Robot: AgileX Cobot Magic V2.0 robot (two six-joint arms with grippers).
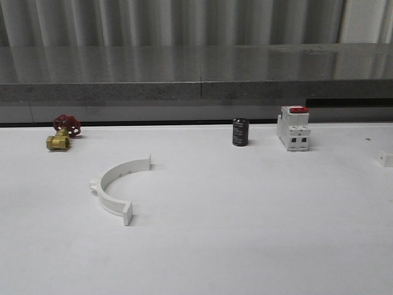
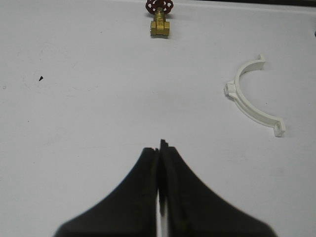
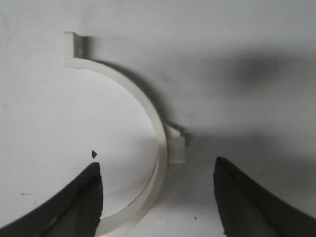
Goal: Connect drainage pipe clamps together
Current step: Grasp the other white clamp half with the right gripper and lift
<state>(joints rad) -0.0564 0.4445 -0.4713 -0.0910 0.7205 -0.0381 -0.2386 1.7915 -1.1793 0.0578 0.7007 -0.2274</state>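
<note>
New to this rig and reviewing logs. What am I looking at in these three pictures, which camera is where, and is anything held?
It is a two-armed table robot. The front picture comes from a camera looking forward over a white table. The other two come from cameras on each wrist, looking down past that arm's tool.

On the table: one white clamp half lying flat, a brass valve with a red handwheel, a small dark cylinder and a white breaker with a red switch.

The left tool is shut on nothing, above bare table; the same clamp half and valve lie beyond it. The right tool is open, its fingers either side of a second clamp half, not gripping it. Nothing is held.
</note>
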